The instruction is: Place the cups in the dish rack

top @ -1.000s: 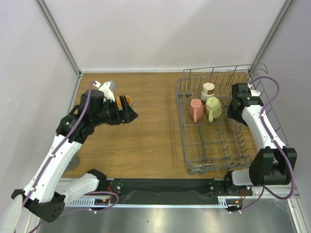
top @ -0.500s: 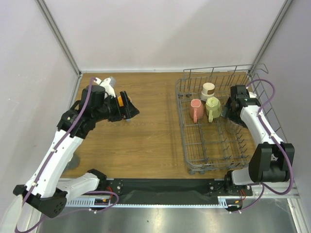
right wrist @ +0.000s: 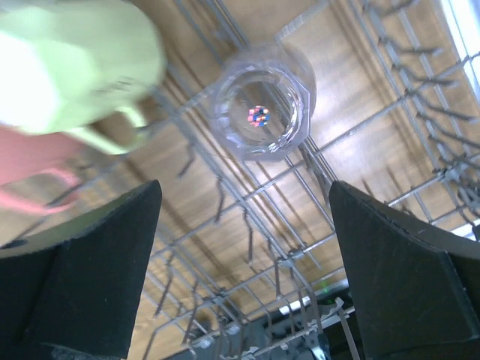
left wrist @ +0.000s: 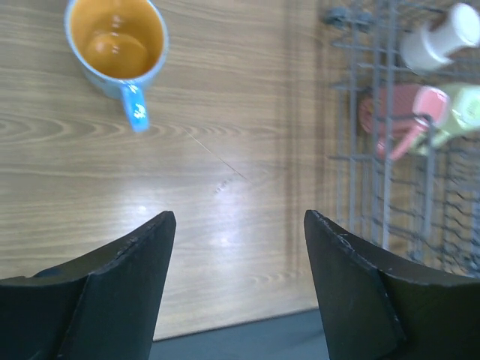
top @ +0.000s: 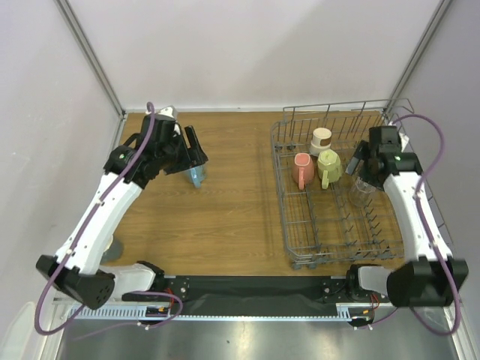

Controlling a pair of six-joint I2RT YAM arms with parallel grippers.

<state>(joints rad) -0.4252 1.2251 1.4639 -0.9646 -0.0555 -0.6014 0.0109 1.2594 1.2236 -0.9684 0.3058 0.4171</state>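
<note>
A blue cup with an orange inside (left wrist: 116, 41) stands upright on the wooden table (top: 225, 217), handle toward my left gripper (left wrist: 238, 217). That gripper is open and empty, hovering just behind the blue cup (top: 196, 177). The grey wire dish rack (top: 330, 259) at the right holds a pink mug (top: 302, 170), a yellow-green mug (top: 328, 166), a beige cup (top: 321, 139) and a clear glass (top: 363, 191). My right gripper (right wrist: 244, 187) is wide open above the rack, with the clear glass (right wrist: 262, 112) just beyond its fingertips and untouched.
The rack's upright tines (right wrist: 289, 180) and raised wire sides (top: 330, 120) surround the right gripper (top: 358, 161). White walls with metal posts close the table's back and sides. Bare wood lies between the blue cup and the rack.
The blue cup, tilted between the left jaws before, now stands free on the table and the left arm has moved back. The right gripper opened wider and lifted off the glass.
</note>
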